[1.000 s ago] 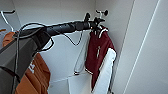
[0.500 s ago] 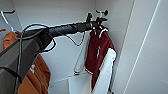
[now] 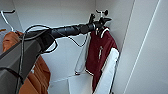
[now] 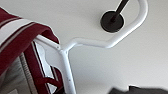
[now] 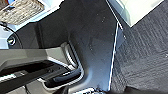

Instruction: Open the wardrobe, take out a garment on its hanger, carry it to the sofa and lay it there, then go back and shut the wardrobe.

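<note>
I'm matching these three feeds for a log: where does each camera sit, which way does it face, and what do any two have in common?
Head view: high on the robot, facing into the wardrobe; the left arm reaches to the garment, left tool at the hanger's top.
Left wrist view: on the left arm, facing the hanger hook and garment collar.
Right wrist view: on the right arm, facing down at the robot's own base and dark carpet.
Shared: head and left wrist views both show garment and hanger.
</note>
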Controlling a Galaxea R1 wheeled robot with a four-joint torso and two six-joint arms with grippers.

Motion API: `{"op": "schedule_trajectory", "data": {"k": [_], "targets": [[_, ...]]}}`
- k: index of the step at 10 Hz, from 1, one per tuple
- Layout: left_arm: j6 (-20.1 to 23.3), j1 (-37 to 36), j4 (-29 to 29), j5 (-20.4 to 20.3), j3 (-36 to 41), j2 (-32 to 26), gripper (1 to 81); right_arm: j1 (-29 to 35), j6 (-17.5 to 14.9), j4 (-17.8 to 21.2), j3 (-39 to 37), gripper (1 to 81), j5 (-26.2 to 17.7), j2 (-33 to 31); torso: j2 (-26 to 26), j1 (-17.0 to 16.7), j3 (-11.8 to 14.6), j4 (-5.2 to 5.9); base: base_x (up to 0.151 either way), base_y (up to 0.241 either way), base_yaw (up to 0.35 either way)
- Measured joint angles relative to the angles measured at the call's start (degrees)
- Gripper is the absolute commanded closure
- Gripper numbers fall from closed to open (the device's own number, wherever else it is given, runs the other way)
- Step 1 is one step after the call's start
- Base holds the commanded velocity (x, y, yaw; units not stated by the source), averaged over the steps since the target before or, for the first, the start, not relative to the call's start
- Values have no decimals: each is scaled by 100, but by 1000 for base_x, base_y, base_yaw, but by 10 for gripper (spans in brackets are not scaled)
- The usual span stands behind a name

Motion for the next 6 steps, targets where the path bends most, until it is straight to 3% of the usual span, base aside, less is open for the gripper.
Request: {"op": "schedule_trajectory", "data": {"k": [1, 2, 6], "targets": [[-30, 27, 26, 162, 26, 28, 811, -2, 0, 2, 13, 10, 0, 16, 0, 0, 0, 0, 0, 0, 0], [-188, 138, -60, -155, 65, 11, 811, -11, 0, 2, 22, 10, 0, 11, 0, 2, -2, 0, 0, 0, 0], [-188, 151, -44, -130, 262, -132, 811, -66, 0, 2, 24, 10, -5, 24, 2, 6, -5, 0, 0, 0, 0]]}}
